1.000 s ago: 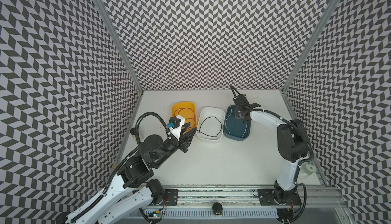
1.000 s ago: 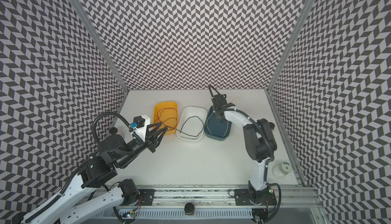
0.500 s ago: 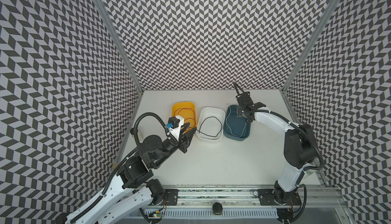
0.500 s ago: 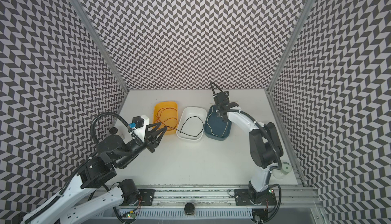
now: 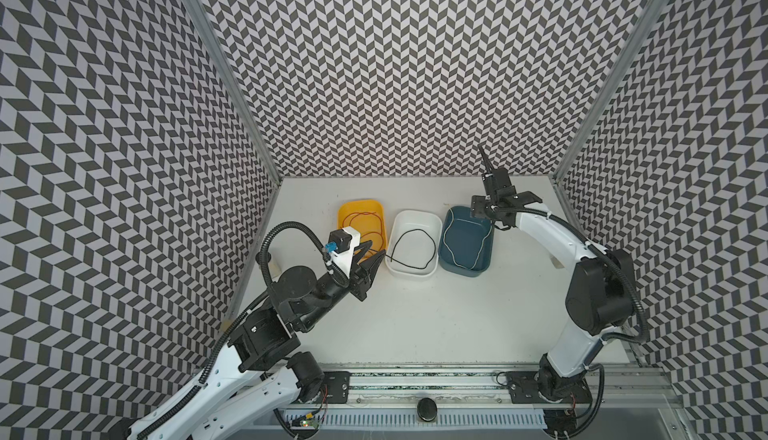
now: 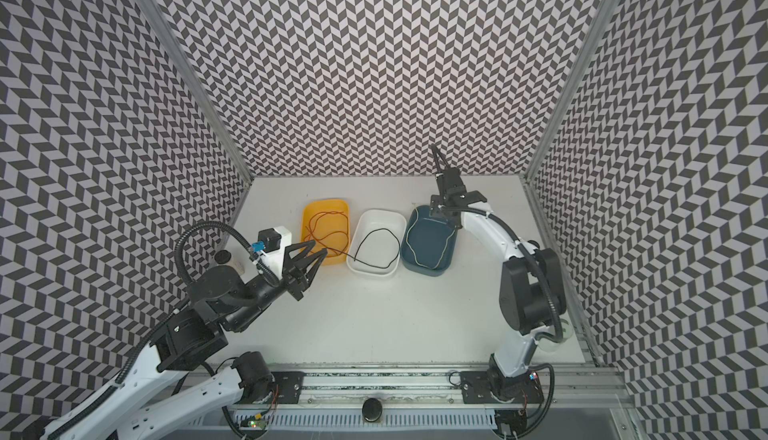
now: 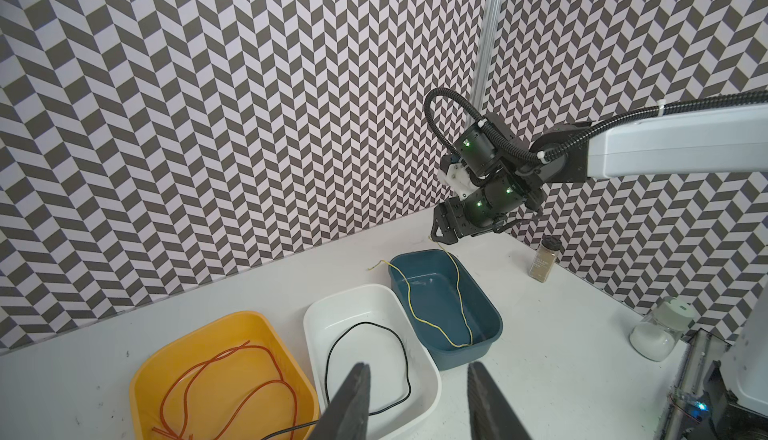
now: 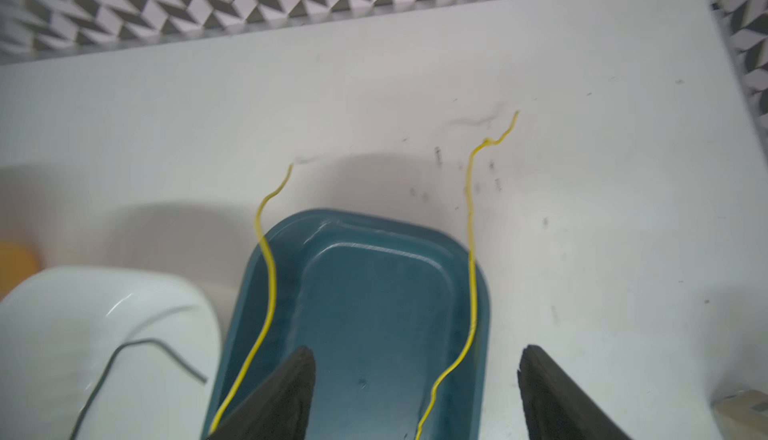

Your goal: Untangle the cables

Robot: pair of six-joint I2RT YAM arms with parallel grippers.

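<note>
Just now the right arm [image 5: 548, 234] has swung its elbow out toward the side wall. It has drawn the right gripper [image 8: 415, 359] back over the far end of the blue tub [image 5: 465, 238]. The left arm [image 5: 307, 292] hasn't budged.

The right gripper hangs wide open with nothing in it. The left gripper [image 7: 417, 369] is partly open and empty. The tail of the black cable [image 7: 363, 323] runs under one of its fingers.

Three tubs sit side by side, with their long sides running front to back:
- The red cable [image 7: 224, 353] is coiled in the yellow tub [image 5: 359, 203].
- The black cable loops in the white tub [image 5: 415, 251].
- The yellow cable [image 8: 271, 292] lies as a long U down the blue tub, both ends pointing at the back wall.

Both wrist views show those ends draped over the far rim onto the table [image 5: 415, 326]. From above, the gripper covers only the right one.

A spice jar [image 7: 544, 259] and a glass jar [image 7: 660, 330] of white powder stand near the right edge, largely hidden from above by that arm.
</note>
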